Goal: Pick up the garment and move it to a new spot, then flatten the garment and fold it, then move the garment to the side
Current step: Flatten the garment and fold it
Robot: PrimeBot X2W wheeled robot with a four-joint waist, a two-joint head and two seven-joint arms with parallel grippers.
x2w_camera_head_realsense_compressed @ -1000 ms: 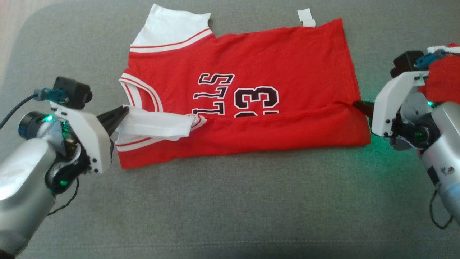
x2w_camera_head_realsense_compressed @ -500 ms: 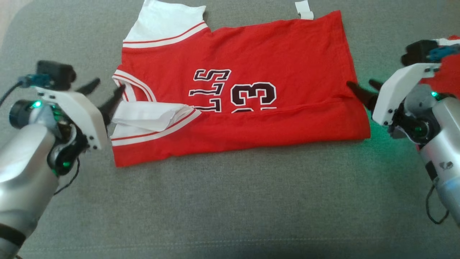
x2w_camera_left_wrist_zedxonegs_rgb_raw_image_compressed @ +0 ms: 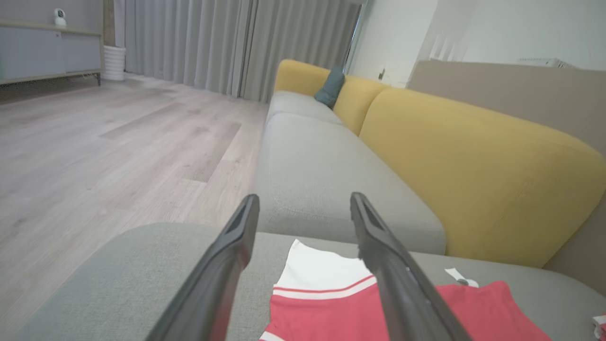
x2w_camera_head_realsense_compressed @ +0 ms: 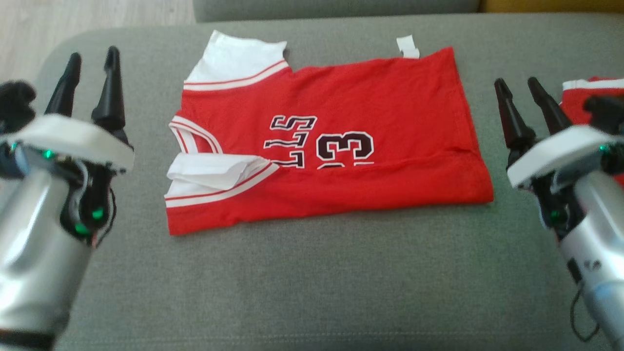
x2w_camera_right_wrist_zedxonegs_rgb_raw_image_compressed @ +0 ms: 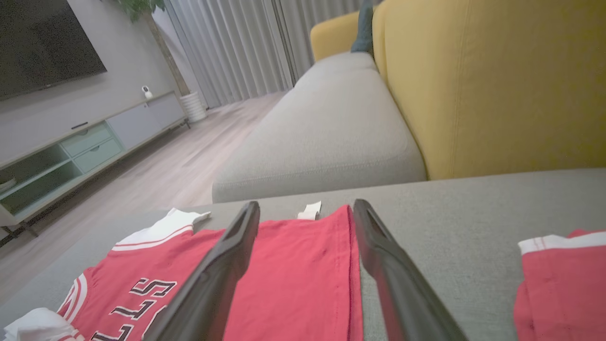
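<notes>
A red jersey with white sleeves and dark lettering, the garment [x2w_camera_head_realsense_compressed: 341, 136], lies flat on the grey cushion [x2w_camera_head_realsense_compressed: 312, 273], its near long edge folded over the print. It also appears in the left wrist view [x2w_camera_left_wrist_zedxonegs_rgb_raw_image_compressed: 341, 308] and the right wrist view [x2w_camera_right_wrist_zedxonegs_rgb_raw_image_compressed: 293, 274]. My left gripper [x2w_camera_head_realsense_compressed: 92, 56] is open, raised off the cushion left of the garment, holding nothing. My right gripper [x2w_camera_head_realsense_compressed: 517, 84] is open too, lifted clear to the right of the hem. Both pairs of fingers point away from me.
A second red and white garment [x2w_camera_head_realsense_compressed: 585, 97] lies at the cushion's right edge. A yellow sofa back [x2w_camera_left_wrist_zedxonegs_rgb_raw_image_compressed: 473, 166] and grey seat [x2w_camera_left_wrist_zedxonegs_rgb_raw_image_compressed: 322, 175] stand beyond the cushion. Wooden floor [x2w_camera_left_wrist_zedxonegs_rgb_raw_image_compressed: 94, 142] lies off the left side.
Both grippers let go of the garment's folded edge, opened and pulled back up and outward. The head camera tilted, so the whole picture shifted.
</notes>
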